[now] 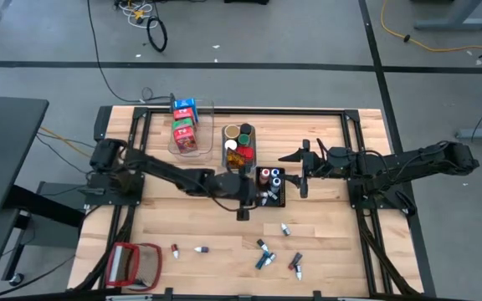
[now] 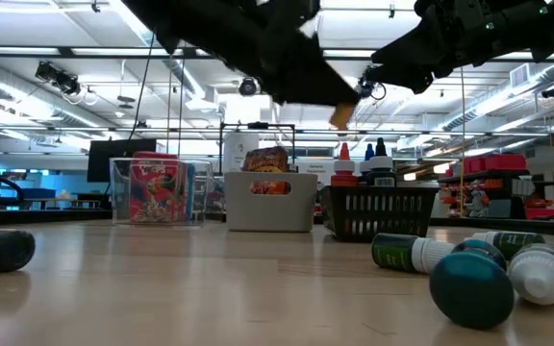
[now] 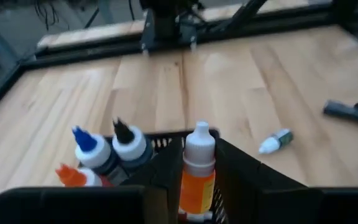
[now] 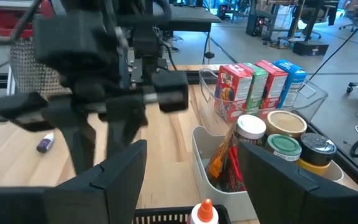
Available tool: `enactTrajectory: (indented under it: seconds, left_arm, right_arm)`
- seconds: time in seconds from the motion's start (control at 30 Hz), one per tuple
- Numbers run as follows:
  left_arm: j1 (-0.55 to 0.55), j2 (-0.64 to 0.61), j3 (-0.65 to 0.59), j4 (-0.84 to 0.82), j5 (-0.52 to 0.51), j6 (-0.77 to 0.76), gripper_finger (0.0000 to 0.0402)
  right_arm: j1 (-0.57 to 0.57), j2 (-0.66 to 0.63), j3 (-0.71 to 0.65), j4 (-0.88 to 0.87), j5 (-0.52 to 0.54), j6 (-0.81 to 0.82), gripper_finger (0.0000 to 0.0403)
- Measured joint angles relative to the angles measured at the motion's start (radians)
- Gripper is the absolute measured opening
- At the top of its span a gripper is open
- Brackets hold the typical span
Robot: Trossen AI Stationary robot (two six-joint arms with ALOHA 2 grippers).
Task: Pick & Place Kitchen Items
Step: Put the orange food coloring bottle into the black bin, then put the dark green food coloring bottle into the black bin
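My left gripper [image 1: 254,194] reaches in from the table's left and is shut on a small orange bottle [image 3: 197,186] with a white cap. It hangs over the left wall of the black bin [image 1: 281,199], which holds bottles with blue, black and orange caps [image 3: 114,152]. The low view shows the bottle [image 2: 340,113] high above the bin [image 2: 383,213]. My right gripper [image 1: 296,172] hovers open just right of the bin, with nothing between its fingers [image 4: 120,171]. My left gripper pinches the orange bottle's body [image 3: 196,194] between its two fingers [image 3: 238,180], below the white cap [image 3: 199,146]. The fingers come from the table's left, slanting a little downward. The bottle stands upright between them, lifted clear above the black bin.
A clear bin of cartons [image 1: 187,125] and a pale bin of jars [image 1: 239,144] stand at the far middle. Loose little bottles [image 1: 264,255] [image 1: 295,265] [image 1: 285,228] [image 1: 199,249] lie near the front edge. A red-framed object [image 1: 132,263] lies at the front left.
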Motion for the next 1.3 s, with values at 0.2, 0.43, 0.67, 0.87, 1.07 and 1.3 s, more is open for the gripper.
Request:
enactTrajectory:
  seconds: [0.2,0.43,0.67,0.87,1.07,1.3]
  left_arm:
    - [0.04,0.11,-0.002,0.038,0.007,-0.002,0.0087]
    - [0.037,0.168,-0.002,0.04,0.013,-0.029,0.0122]
    - [0.036,0.157,0.011,0.058,0.008,-0.017,0.0171]
    - [0.031,0.056,0.03,-0.086,0.007,-0.111,0.0173]
    - [0.026,-0.179,0.031,-0.296,-0.044,-0.039,0.0162]
    - [0.027,-0.453,0.031,-0.52,-0.153,0.015,0.016]
  right_arm:
    - [0.0,0.0,0.0,0.0,0.0,-0.002,0.0261]
    - [0.0,0.0,0.0,0.002,0.0,-0.01,0.0261]
    - [0.0,0.0,0.0,0.011,0.0,-0.013,0.0261]
    - [0.0,0.0,0.0,0.033,0.0,-0.034,0.0261]
    - [0.0,0.0,0.001,0.084,-0.001,-0.05,0.0261]
    - [0.032,0.059,0.002,0.077,0.019,0.137,0.0261]
